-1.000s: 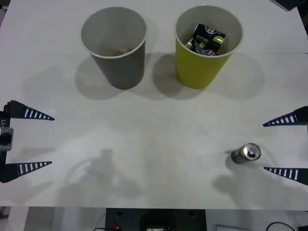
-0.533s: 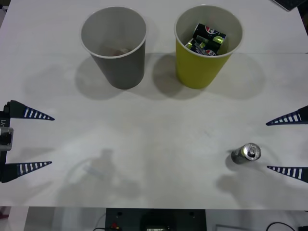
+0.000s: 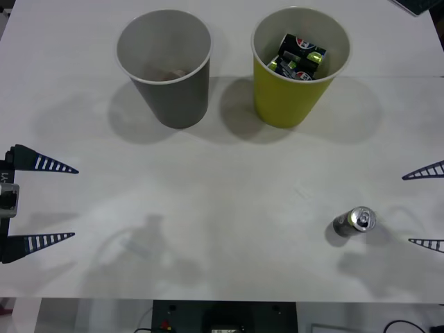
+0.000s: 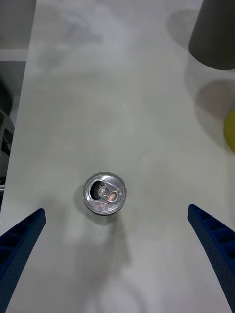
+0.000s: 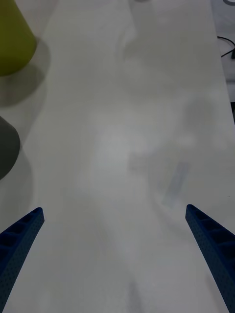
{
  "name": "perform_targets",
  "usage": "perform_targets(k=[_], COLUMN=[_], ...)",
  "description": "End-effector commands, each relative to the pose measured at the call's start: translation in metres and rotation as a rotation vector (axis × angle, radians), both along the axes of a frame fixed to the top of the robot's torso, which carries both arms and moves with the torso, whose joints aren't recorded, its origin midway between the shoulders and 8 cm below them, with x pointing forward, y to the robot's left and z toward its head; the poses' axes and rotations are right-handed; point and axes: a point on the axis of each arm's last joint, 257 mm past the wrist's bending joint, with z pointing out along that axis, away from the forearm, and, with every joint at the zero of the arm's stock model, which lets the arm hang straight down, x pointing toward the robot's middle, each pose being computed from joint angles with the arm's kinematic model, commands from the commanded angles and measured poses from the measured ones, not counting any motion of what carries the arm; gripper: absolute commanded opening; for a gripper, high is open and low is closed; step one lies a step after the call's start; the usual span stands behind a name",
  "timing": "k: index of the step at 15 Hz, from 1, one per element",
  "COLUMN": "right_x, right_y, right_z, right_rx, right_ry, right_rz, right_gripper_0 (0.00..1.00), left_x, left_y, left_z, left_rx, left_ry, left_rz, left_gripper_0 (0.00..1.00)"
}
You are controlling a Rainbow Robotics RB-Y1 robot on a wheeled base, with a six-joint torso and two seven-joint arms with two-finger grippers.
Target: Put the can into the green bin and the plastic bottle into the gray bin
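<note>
My front camera sits above the arms and looks forward and down, taking in the whole white bench (image 3: pixel 222 194) from its near edge to the gray bin (image 3: pixel 165 66) and the green bin (image 3: pixel 300 66) at the far side. My right wrist camera looks down from close above the bench, between its own spread fingers (image 4: pixel 211 244), at the upright can (image 4: pixel 105 193); the front view shows that same can (image 3: pixel 354 222) near the right edge. My left wrist camera looks along bare bench surface between its fingers (image 5: pixel 210 239). Both wrist views catch edges of the two bins, overlapping the front view there.
</note>
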Motion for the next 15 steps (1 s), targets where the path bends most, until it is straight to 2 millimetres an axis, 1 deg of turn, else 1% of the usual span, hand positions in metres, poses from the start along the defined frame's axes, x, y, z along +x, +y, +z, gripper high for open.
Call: perform_targets(k=[1, 3, 7, 11, 15], right_x=[0.003, 0.006, 0.010, 0.011, 0.014], right_y=[-0.014, -0.018, -0.023, -0.018, -0.012], right_z=[-0.010, -0.018, -0.042, -0.064, -0.079], right_rx=[0.017, 0.040, 0.097, 0.150, 0.197], right_ry=[-0.023, -0.044, -0.062, -0.042, -0.049], right_rz=[-0.003, -0.018, -0.053, -0.087, -0.109], right_gripper_0=[1.00, 1.00, 1.00, 1.00, 1.00], left_x=[0.000, 0.000, 0.000, 0.000, 0.000], left_y=[0.000, 0.000, 0.000, 0.000, 0.000], left_z=[0.000, 0.000, 0.000, 0.000, 0.000], left_rx=[0.000, 0.000, 0.000, 0.000, 0.000], left_ry=[0.000, 0.000, 0.000, 0.000, 0.000], left_rz=[0.000, 0.000, 0.000, 0.000, 0.000], left_gripper_0=[1.00, 1.00, 1.00, 1.00, 1.00])
